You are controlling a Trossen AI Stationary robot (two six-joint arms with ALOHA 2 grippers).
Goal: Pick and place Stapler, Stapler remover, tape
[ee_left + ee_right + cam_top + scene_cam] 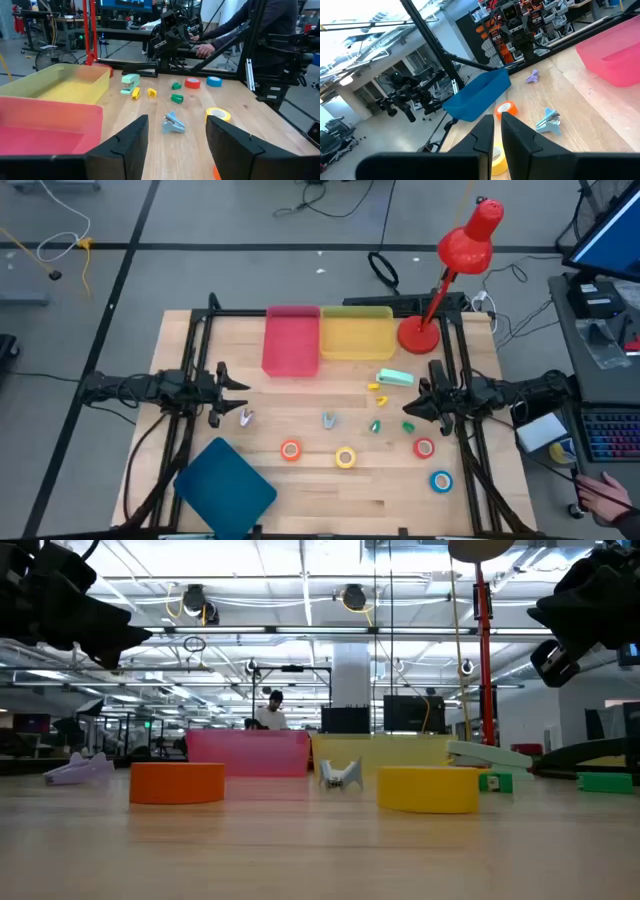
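Stapler (394, 378) untouched: my right gripper (418, 408), fingers nearly together, should spread and descend squarely over it, while my left gripper (232, 387) waits open, empty.

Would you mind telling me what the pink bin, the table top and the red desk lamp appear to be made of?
The pink rectangular bin looks like translucent plastic: in the low view the light glows softly through its wall. The table top appears to be pale wood, likely butcher-block, going by its plank seams and grain, with a matte finish. The red desk lamp seems glossy painted metal or plastic; its sheen leaves that open.
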